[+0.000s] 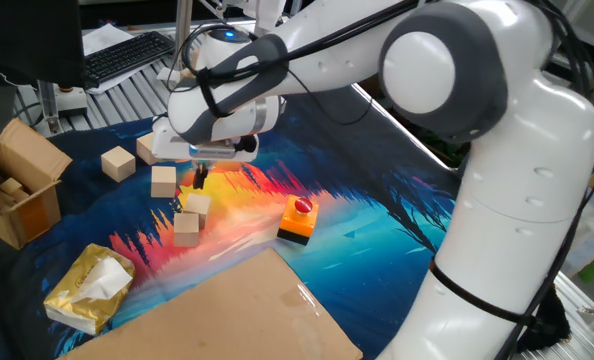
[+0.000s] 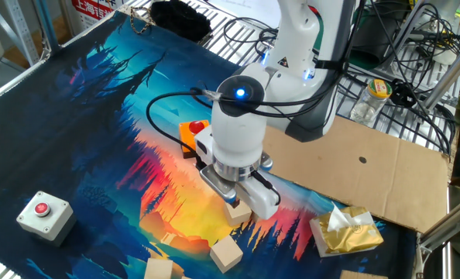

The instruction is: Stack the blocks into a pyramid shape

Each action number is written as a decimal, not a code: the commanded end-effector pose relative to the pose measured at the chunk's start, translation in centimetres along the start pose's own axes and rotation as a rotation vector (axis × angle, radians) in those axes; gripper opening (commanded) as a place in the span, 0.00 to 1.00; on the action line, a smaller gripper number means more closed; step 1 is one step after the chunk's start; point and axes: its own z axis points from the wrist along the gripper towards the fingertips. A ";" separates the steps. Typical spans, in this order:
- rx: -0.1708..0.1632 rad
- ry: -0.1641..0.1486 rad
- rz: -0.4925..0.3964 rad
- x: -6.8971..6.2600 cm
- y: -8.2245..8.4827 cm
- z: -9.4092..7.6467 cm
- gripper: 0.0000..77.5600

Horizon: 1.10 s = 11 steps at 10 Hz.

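Observation:
Several pale wooden blocks lie loose on the colourful mat, none stacked. One block [image 1: 118, 162] is far left, another block [image 1: 163, 181] sits beside it, and two blocks [image 1: 195, 206] [image 1: 186, 228] lie close together nearer the front. A further block [image 1: 147, 149] is half hidden behind the hand. My gripper [image 1: 199, 180] hangs low between them, its dark fingers close together with nothing held. In the other fixed view the gripper [image 2: 231, 198] sits just above a block [image 2: 238, 213]; more blocks [image 2: 225, 253] [image 2: 159, 270] lie at the bottom edge.
An orange-and-black block with a red button [image 1: 298, 219] stands right of the blocks. An open cardboard box [image 1: 19, 190] is at the left, a tissue packet [image 1: 89, 288] and a flat cardboard sheet [image 1: 227, 320] at the front. A grey button box [image 2: 42, 214] rests on the mat's near corner.

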 end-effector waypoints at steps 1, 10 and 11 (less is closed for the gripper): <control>0.015 -0.005 0.030 -0.2 0.4 0.6 0.00; -0.006 -0.013 0.014 -0.2 0.4 0.6 0.00; 0.000 -0.004 0.030 -0.2 0.4 0.6 0.00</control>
